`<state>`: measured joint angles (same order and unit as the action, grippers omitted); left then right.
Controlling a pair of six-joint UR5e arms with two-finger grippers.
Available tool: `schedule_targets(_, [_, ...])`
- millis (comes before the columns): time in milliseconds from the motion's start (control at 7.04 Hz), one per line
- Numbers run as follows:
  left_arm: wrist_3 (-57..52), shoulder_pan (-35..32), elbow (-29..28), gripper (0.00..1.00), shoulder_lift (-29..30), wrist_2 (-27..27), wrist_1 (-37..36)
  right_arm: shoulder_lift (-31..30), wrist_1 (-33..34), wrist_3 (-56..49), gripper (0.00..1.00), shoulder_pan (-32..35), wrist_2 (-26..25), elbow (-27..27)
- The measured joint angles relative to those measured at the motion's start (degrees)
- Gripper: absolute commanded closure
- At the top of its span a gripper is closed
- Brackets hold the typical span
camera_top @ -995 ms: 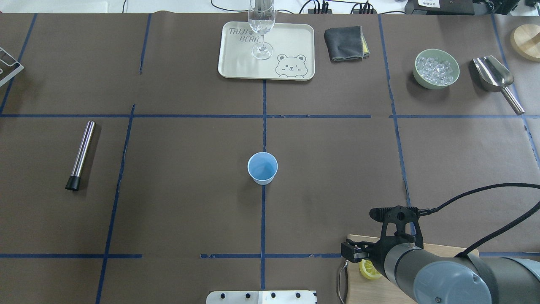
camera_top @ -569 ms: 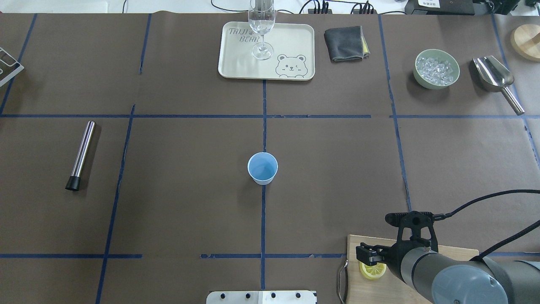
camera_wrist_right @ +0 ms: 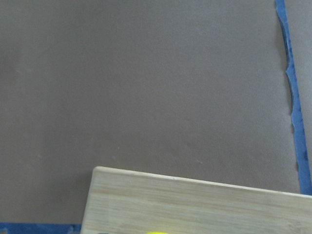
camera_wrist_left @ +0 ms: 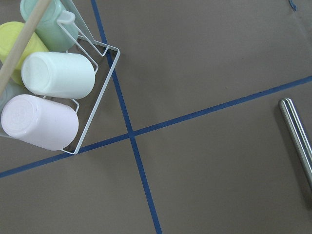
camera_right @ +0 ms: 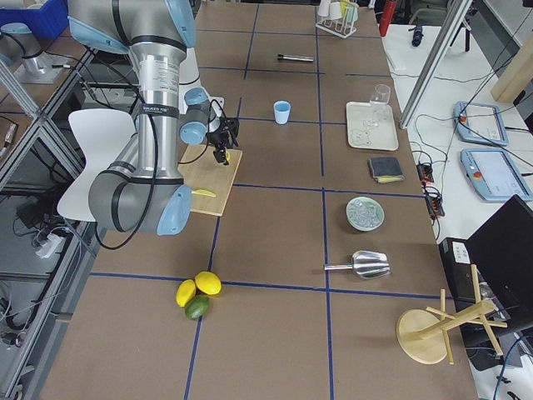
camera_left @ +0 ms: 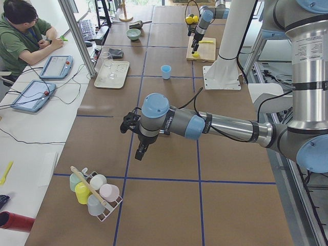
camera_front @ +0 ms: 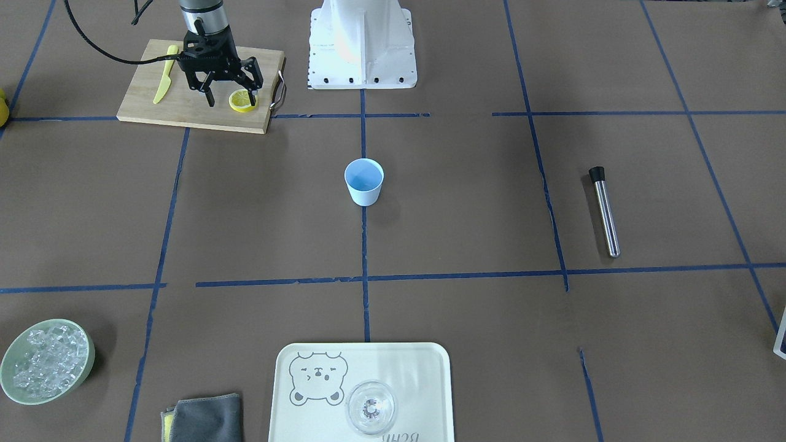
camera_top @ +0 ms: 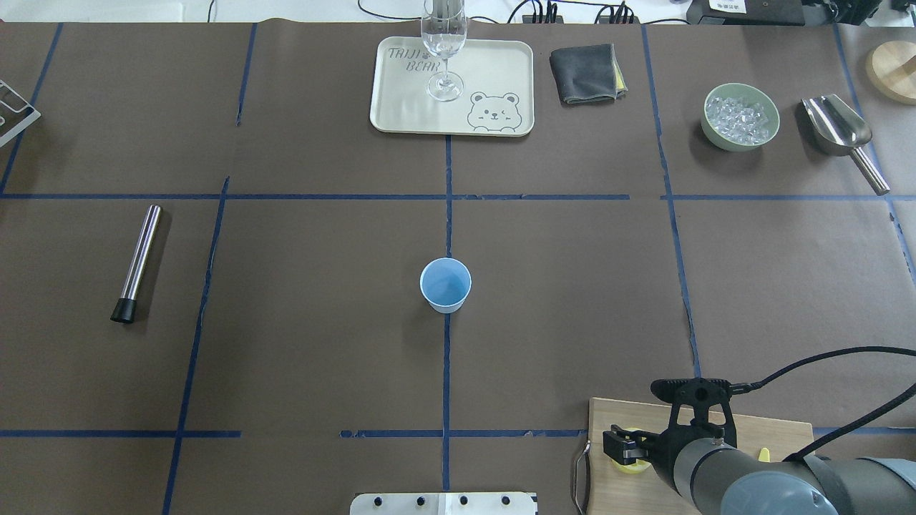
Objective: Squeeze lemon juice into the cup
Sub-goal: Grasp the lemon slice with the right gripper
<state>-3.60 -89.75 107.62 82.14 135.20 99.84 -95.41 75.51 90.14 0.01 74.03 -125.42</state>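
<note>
The cup stands upright on the tabletop. On the cup's robot side lies a cutting board, with the far right pincer above it. Opposite the cup, a tray carries a glass. The left pincer is well nearer than the cup; jaws open.

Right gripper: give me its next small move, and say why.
Probably lower a little onto the lemon half and close on it. The right gripper hangs open over the cutting board, with the lemon half lying about between its spread fingers, not yet gripped. The cup stands mid-table, well apart.
</note>
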Motion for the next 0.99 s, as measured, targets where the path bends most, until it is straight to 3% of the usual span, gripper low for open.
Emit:
schedule_targets(711, [0.00,-0.08,0.22,0.00,-0.05,0.07,-0.08,0.13,0.07,0.59,0.15,-4.35,-3.59,0.91])
schedule_targets(853, [0.00,-0.08,0.22,0.00,-0.05,0.07,-0.08,0.13,0.08,0.55,0.24,-4.57,-3.80,1.14])
schedule_targets(995, [0.00,-0.08,0.22,0.00,-0.08,0.06,-0.08,0.32,0.08,0.51,0.43,-4.62,-3.84,1.17])
